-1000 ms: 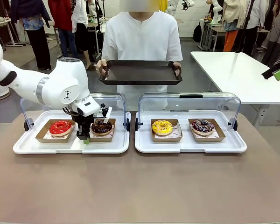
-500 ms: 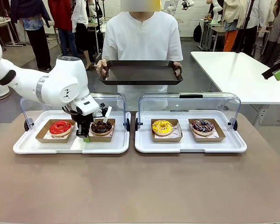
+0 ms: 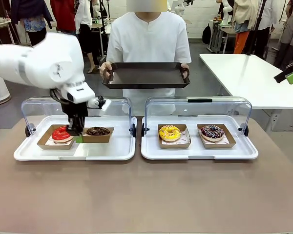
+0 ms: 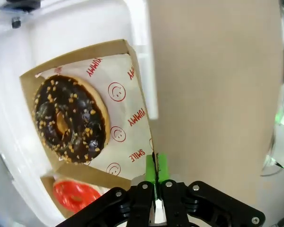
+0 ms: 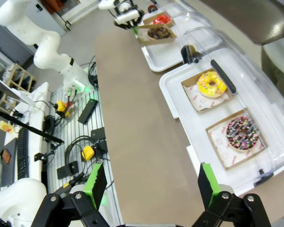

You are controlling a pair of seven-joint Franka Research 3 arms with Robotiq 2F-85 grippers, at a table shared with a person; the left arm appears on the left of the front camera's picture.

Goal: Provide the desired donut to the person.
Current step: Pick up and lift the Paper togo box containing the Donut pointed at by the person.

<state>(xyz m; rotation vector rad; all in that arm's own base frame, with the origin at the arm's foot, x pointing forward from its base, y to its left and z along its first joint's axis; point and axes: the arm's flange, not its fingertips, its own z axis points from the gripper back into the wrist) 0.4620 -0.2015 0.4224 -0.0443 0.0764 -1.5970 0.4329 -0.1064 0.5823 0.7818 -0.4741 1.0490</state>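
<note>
Left gripper [image 3: 79, 138] clenched on the rim of the cardboard box [image 3: 103, 138] bearing the chocolate donut [image 3: 98, 131], just above the white tray [image 3: 73, 153] — I judge pickup done; delivery to the person [image 3: 149, 39] and their dark tray [image 3: 145, 75] remains.

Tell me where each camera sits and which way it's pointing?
Front: between the arms, facing across the table at the person holding a tray; left arm shows.
Left wrist: looks down the shut left tool, pinching the chocolate donut box.
Right wrist: high up, looking down past the open right tool at the yellow donut.
Shared: all three show the chocolate donut box.
</note>
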